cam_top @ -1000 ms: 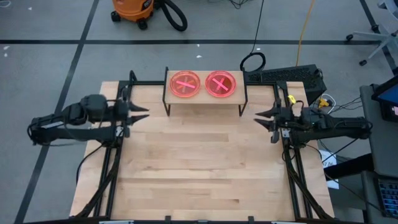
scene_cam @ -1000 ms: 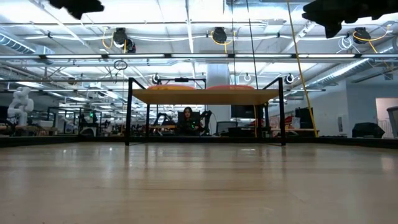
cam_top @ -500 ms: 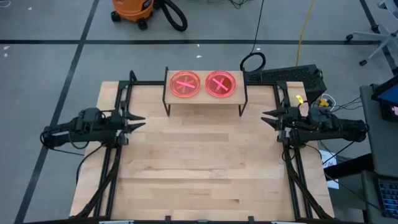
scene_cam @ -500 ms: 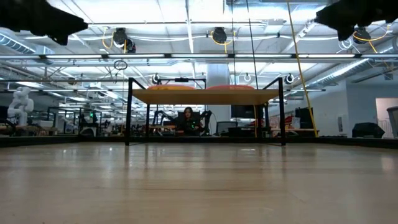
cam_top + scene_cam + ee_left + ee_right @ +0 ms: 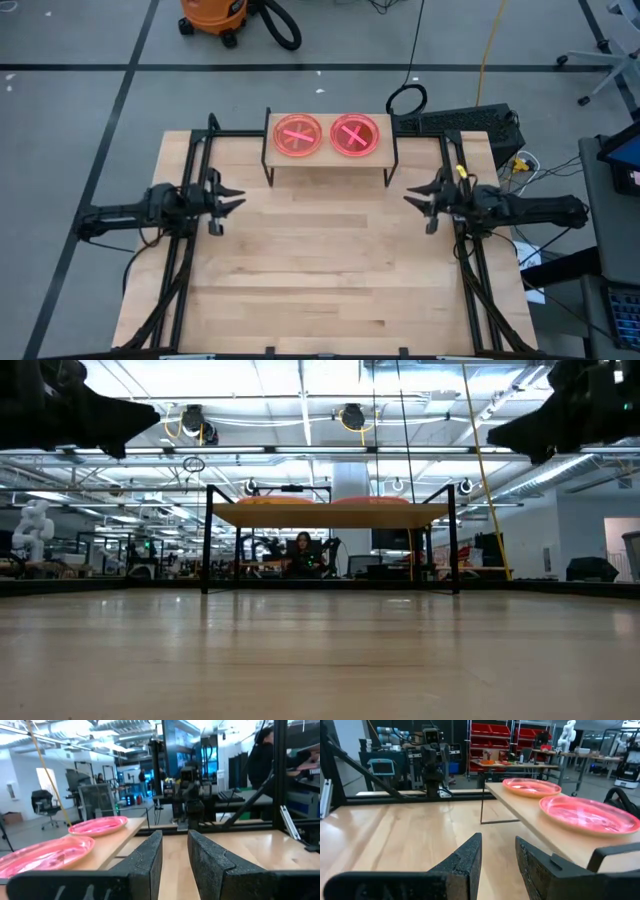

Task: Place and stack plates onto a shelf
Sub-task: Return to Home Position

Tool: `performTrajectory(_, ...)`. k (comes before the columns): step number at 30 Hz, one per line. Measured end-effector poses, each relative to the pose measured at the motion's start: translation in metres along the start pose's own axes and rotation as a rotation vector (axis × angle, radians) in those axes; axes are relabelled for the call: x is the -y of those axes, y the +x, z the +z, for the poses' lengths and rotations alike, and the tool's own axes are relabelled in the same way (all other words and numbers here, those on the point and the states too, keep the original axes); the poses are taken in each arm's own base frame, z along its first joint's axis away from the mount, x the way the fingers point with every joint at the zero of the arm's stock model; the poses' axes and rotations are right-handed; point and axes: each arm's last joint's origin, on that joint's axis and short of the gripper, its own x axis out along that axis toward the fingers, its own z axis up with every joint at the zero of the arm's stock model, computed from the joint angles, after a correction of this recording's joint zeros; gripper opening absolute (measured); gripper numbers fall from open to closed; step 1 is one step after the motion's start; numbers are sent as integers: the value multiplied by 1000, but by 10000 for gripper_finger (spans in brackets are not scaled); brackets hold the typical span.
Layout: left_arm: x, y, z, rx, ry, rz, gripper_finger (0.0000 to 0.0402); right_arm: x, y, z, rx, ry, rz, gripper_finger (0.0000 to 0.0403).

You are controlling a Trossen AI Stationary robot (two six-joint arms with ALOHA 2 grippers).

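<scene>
While both arms hang apart from the shelf, the high view shows you the plates in two pink-topped stacks side by side on it, with the left tool and right tool both spread open and empty above the table. In the low view the shelf stands on thin black legs, so a stray swing into one would likely shake the stacks. From the left wrist view, the plates nearly fill the narrow board, leaving little margin before one slides off. From the right wrist view, that tool points across the table past the shelf's front; steer it outward.
</scene>
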Motion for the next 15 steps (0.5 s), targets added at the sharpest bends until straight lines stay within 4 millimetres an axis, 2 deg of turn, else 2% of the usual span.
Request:
performTrajectory(7,3,1,-10,-2,-37,-52,99,-3,8,-29,5,-12,-1,105)
performTrajectory(15,5,1,-12,-21,-63,-105,99,-4,9,-32,37,-2,-1,105)
